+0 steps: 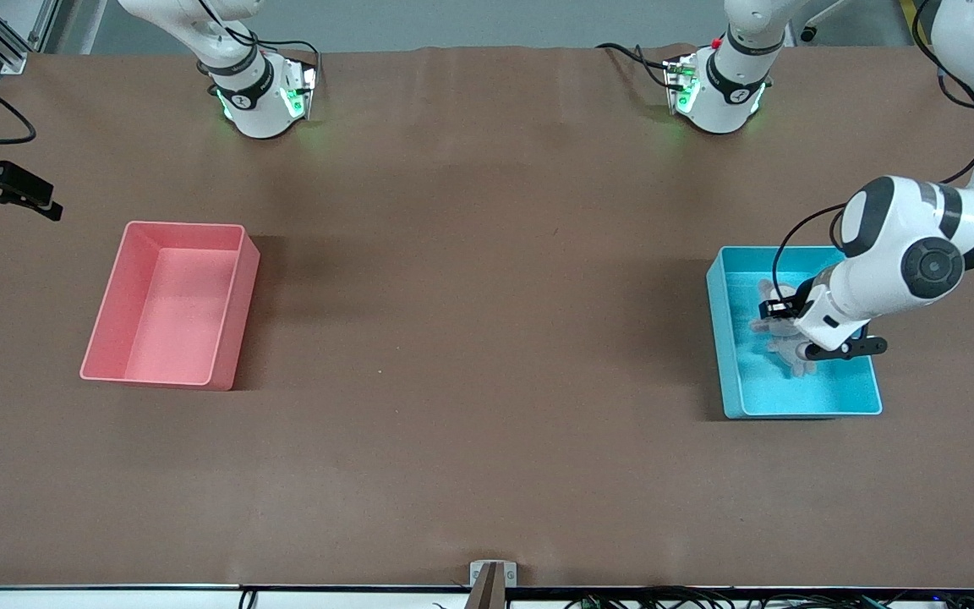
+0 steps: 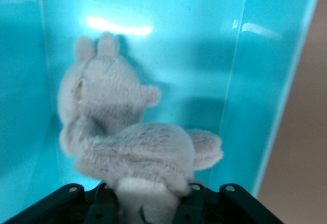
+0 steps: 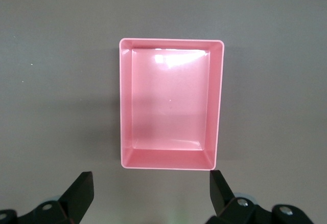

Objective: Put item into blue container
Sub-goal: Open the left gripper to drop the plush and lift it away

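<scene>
Clamped on a grey plush toy (image 2: 127, 147) by the left gripper (image 2: 148, 206), fingers (image 2: 191, 203) pressed into the toy's pale underside. Lowered into the blue container (image 1: 724, 338), which sits toward the left arm's end of the brown table (image 1: 470, 338). Toy (image 1: 779, 334) inside the container, partly hidden in the front view by the left gripper (image 1: 783, 326) and the white wrist above it. Two small ears on the toy's head and one stubby limb sticking out to the side, seen in the left wrist view against the container's cyan floor (image 2: 179, 55). Whether the toy rests on that floor or hangs just above it cannot be told. Container wall and pale rim close beside the toy, with bare table just outside the rim.

Spread wide and holding nothing: the right gripper (image 3: 150, 193), both dark fingers (image 3: 79, 193) well apart at the edge of the right wrist view. Hung high above the table, waiting, looking straight down on a pink bin (image 3: 171, 104). Right gripper itself plain to see at the left edge of the front view.

Pink bin (image 1: 170, 300) with nothing in it, well apart from the blue container, toward the right arm's end of the table. Same low-walled rectangular shape as the blue container.
</scene>
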